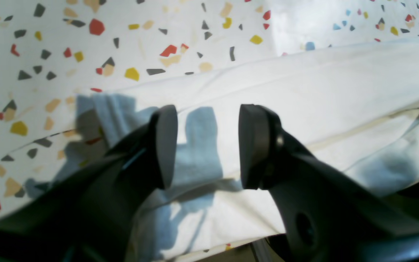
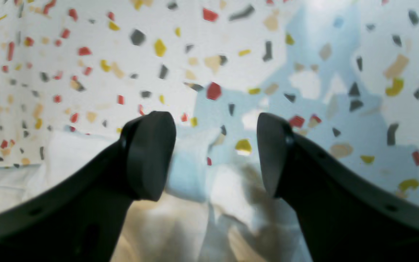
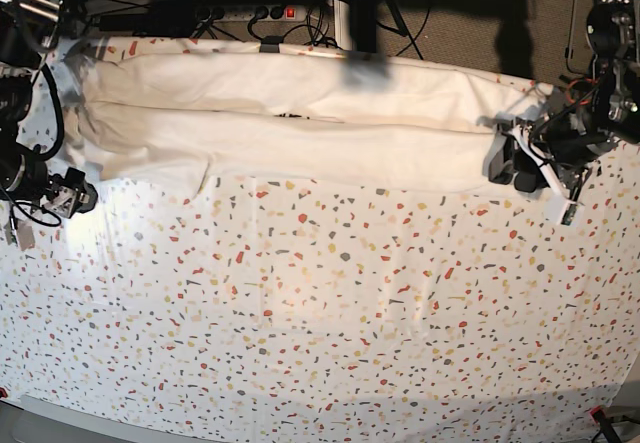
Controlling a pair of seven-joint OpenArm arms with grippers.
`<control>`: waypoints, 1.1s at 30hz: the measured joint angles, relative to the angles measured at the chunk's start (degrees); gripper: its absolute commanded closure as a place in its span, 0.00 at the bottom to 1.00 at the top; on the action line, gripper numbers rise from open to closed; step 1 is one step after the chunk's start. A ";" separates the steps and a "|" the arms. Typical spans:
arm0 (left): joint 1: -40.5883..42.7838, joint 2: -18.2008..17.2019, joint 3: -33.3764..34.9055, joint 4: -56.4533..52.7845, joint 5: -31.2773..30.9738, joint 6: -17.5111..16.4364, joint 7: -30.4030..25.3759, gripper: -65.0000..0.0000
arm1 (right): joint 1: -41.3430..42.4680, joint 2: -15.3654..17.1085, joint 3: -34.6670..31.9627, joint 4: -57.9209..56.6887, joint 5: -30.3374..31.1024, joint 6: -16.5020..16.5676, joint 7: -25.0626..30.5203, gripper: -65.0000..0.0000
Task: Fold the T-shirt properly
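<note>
Both dark pincers stand released: the left pincer (image 1: 207,145) over the large white cotton T-shirt (image 3: 300,133), folded into a long band along the base view's upper edge on the speckled white surface (image 3: 330,313), the right pincer (image 2: 216,156) at its other end, seemingly placed for end grasps.

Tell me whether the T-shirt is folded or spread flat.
Partly folded: the T-shirt lies as a long band along the table's far edge, a layered fold edge running lengthwise. No print shows.
</note>
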 measured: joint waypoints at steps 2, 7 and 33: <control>0.02 -0.02 -0.02 0.00 0.04 0.00 0.02 0.59 | 0.57 -0.02 -0.02 -1.84 -0.31 1.44 -2.21 0.41; 0.00 0.02 -0.02 0.00 0.02 0.00 0.00 0.59 | 0.57 0.00 -0.02 -2.80 0.74 3.08 -2.64 0.44; 0.02 0.00 -0.02 0.00 0.07 -0.02 0.02 0.59 | -1.25 0.33 -0.02 -0.26 29.51 10.38 -18.43 1.00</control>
